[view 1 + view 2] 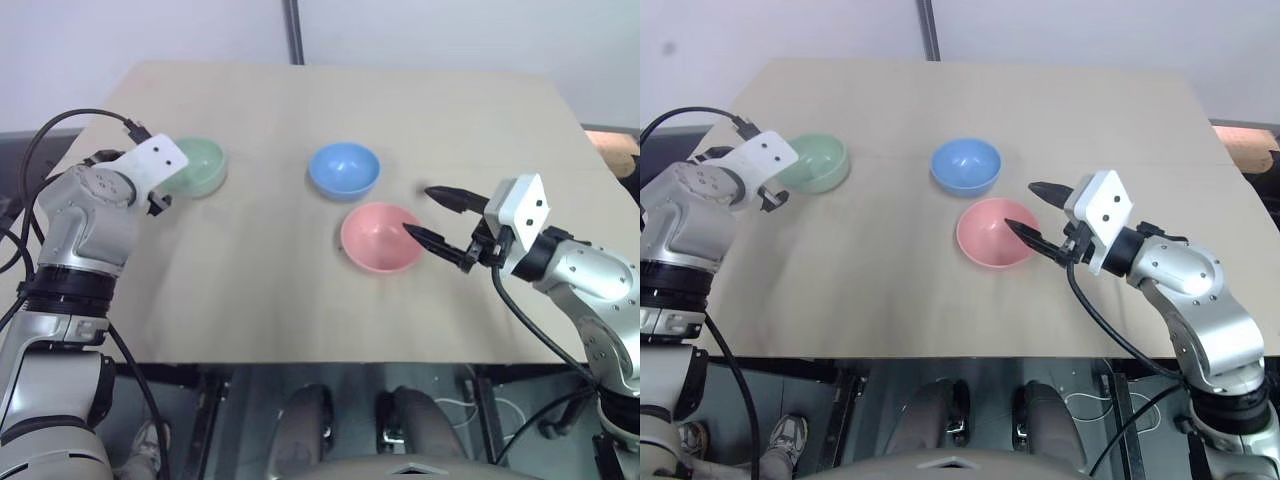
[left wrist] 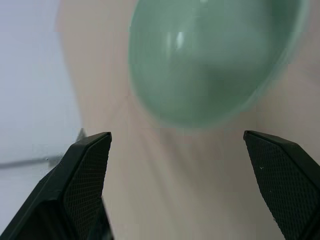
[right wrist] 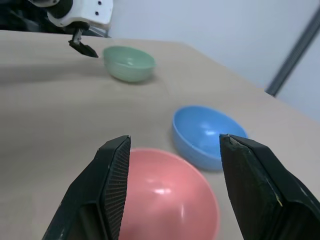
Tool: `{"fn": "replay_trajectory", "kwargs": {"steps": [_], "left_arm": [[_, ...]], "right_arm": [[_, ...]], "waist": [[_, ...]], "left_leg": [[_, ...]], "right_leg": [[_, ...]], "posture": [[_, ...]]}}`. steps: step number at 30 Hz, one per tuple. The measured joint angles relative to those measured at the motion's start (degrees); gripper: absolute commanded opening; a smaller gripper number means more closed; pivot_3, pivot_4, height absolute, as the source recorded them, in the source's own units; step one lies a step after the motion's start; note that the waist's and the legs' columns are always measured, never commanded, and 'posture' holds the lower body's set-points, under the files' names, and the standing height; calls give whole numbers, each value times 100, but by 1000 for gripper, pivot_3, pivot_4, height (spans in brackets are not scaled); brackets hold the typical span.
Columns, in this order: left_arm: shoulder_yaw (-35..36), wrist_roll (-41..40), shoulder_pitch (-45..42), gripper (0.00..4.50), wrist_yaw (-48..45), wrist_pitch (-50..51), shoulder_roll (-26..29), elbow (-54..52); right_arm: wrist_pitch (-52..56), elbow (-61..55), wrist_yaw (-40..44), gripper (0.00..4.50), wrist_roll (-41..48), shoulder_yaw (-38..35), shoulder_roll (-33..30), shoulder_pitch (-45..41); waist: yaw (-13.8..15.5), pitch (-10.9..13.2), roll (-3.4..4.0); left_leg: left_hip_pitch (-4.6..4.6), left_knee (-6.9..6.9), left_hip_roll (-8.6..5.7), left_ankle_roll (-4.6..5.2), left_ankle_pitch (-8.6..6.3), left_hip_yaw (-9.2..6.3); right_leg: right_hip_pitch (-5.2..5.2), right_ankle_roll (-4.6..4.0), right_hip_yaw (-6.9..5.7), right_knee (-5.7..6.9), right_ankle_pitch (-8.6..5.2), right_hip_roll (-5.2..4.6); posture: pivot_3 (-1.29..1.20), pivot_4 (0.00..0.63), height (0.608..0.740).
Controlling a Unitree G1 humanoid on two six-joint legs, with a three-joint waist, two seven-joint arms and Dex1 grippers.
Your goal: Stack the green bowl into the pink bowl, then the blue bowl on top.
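Note:
The green bowl stands upright at the table's left side. My left gripper hovers just short of it, open, with the bowl ahead of its fingers and nothing between them. The blue bowl sits near the middle of the table. The pink bowl is just in front of it, to the right. My right gripper is open at the pink bowl's right rim, one finger reaching over the rim, holding nothing. In the right wrist view the pink bowl lies below the fingers and the blue bowl beyond.
The three bowls rest apart on a light wooden table, with bare surface in front of them. A dark pole rises behind the table's far edge. A tan object lies past the right edge.

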Motion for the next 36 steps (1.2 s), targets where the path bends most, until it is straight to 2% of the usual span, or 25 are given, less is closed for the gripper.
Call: {"fn": "replay_trajectory", "kwargs": {"steps": [9, 17, 22, 24, 26, 33, 36], "left_arm": [[-353, 20, -148, 4500, 91, -374, -229, -91], [-777, 150, -545, 4500, 112, -1111, -418, 723], [-901, 252, -634, 4500, 113, -1343, -433, 1005], [-943, 267, -656, 4500, 112, -1395, -444, 1075], [-978, 295, -667, 4500, 112, -1450, -452, 1167], [-986, 353, -676, 4500, 112, -1477, -551, 1251], [-992, 371, -676, 3682, 111, -1590, -581, 1273]], "right_arm": [[-185, 332, 114, 3096, -48, 142, -10, -199], [-356, 510, 238, 3096, -99, 296, -57, -396], [-113, 538, 131, 3096, 182, 294, 163, -555], [53, 539, 107, 3640, 382, 290, 231, -601], [113, 537, 85, 4450, 576, 283, 299, -658], [181, 535, -37, 4483, 678, 280, 363, -756], [166, 537, -154, 4500, 579, 283, 368, -789]], "waist": [[-10, 0, 0], [-19, 1, 0], [-16, 1, -1], [-15, 1, -1], [-16, 1, -1], [-16, 1, -1], [-16, 1, -1]], "left_leg": [[-5, -2, 0, 0, 0, 1], [-3, -2, 0, 0, 0, 5], [-5, -2, 0, 0, 0, 5], [-5, -1, 0, 0, 0, 5], [-5, -1, 0, 0, 0, 5], [-5, -1, 0, 0, 0, 5], [-5, -1, 0, 0, 0, 5]], "right_leg": [[-4, -13, -1, 2, 8, -4], [-5, -13, 0, 3, 8, -3], [-6, -14, -1, 3, 8, -3], [-6, -14, -1, 3, 9, -4], [-6, -14, -1, 3, 9, -4], [-6, -14, -1, 4, 9, -5], [-6, -14, -1, 4, 9, -5]], "posture": [[0, 150, 740], [0, 150, 740], [0, 150, 740], [0, 150, 740], [0, 150, 740], [0, 150, 740], [0, 150, 740]]}}
